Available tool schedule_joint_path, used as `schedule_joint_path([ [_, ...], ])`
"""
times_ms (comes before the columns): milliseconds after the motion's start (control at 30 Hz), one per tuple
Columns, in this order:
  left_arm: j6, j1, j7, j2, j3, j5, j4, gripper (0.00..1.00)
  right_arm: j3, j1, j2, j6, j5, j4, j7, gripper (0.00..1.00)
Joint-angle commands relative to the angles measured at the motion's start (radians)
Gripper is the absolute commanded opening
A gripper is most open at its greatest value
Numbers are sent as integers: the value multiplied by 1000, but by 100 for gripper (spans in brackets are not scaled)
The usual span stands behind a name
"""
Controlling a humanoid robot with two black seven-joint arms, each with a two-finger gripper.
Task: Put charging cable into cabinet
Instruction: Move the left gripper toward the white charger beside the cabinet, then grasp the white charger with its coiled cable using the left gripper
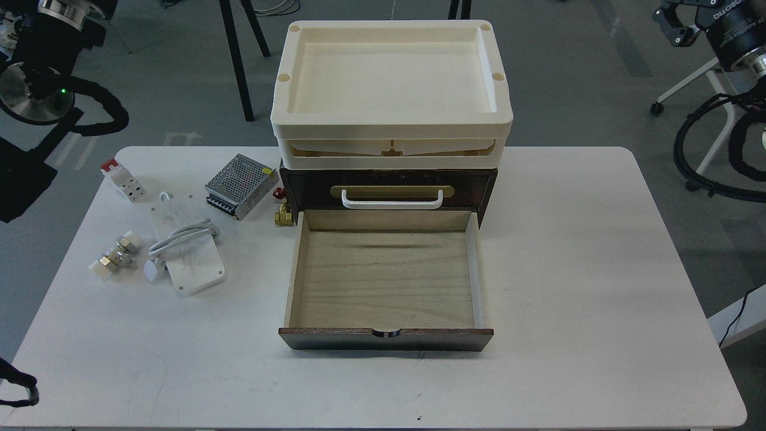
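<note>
- The cabinet (388, 188) stands at the middle of the white table (598, 269), its lower drawer (386, 281) pulled fully out toward the viewer, pale wood inside, nothing in it.
- Above the drawer, the cabinet's closed front shows a white handle (392, 198) on a brass plate.
- Two cream trays (392, 90) are stacked on top of the cabinet.
- The cable (179, 237) lies left of the cabinet on the table: white cord looped over a flat white block (190, 263), with its plug (151, 270) just off the block's left edge. It is outside the drawer.
- A metal box (241, 185) sits between the cable and the cabinet, toward the back.
- Brass fittings (283, 215) rest against the cabinet's left side, near the drawer corner.
- White-and-brass fittings (115, 254) lie left of the cable; a red-and-white part (122, 178) lies farther back-left.
- Left arm (48, 54) is raised far back-left of the cabinet; its gripper's jaws cannot be told.
- Right arm (727, 30) is raised far back-right; its jaws cannot be told either.
</note>
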Motion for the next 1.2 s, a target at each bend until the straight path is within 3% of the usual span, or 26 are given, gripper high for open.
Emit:
schedule_joint_path([
  [0,0,2,-7,-13,0,11,5,100,2,-18,5,0,8,-2,0,100],
  [133,0,-1,-9,-19,-15,11,41,100,5,-26,23,0,9,1,0,100],
  [300,0,13,-10,-22,-67,-6,232,100,100,-27,12,0,14,15,0,100],
  [333,0,17,-19,-33,-70,-6,232,100,125,-30,9,0,14,18,0,100],
  [400,0,54,-102,-69,-73,-4,210,100,155,-47,2,0,17,12,0,100],
  [433,0,75,-140,-76,-73,-3,165,100,160,-61,-3,0,17,5,0,100],
  [600,0,171,-140,24,-73,103,-258,100,165,-159,-53,0,20,18,0,100],
  [700,0,181,-140,149,-64,415,-493,100,171,-211,-87,0,23,16,0,100],
  [767,141,183,-140,225,-34,694,-624,100,186,-245,-112,0,32,15,0,100],
  [833,257,175,-140,329,110,932,-701,99,197,-277,-130,0,46,15,0,100],
  [900,288,151,-140,433,269,1116,-708,99,205,-302,-147,0,57,15,0,100],
  [1000,318,117,-140,484,442,1481,-659,99,206,-331,-162,0,62,15,0,100],
  [1167,389,114,-140,475,558,1885,-400,99,206,-357,-163,0,62,13,0,100],
])
